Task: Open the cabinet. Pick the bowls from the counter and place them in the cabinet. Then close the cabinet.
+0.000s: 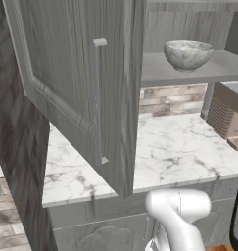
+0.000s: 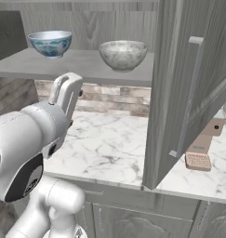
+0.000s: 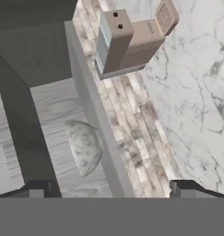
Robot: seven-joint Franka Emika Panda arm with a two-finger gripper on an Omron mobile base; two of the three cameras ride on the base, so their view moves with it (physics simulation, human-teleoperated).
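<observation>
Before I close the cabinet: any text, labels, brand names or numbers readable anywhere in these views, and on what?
None: no readable text in any view.
Blue bowl: a painted pattern, not letters.
Speckled bowl, cabinet door, counter: plain surfaces, no markings.
Brown appliance on the counter: two dark dots and a perforated grille, no label visible.

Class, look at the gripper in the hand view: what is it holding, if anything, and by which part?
Nothing is held. The gripper is open with its fingertips wide apart; the grey bowl sits on the cabinet shelf ahead of them, untouched.
</observation>
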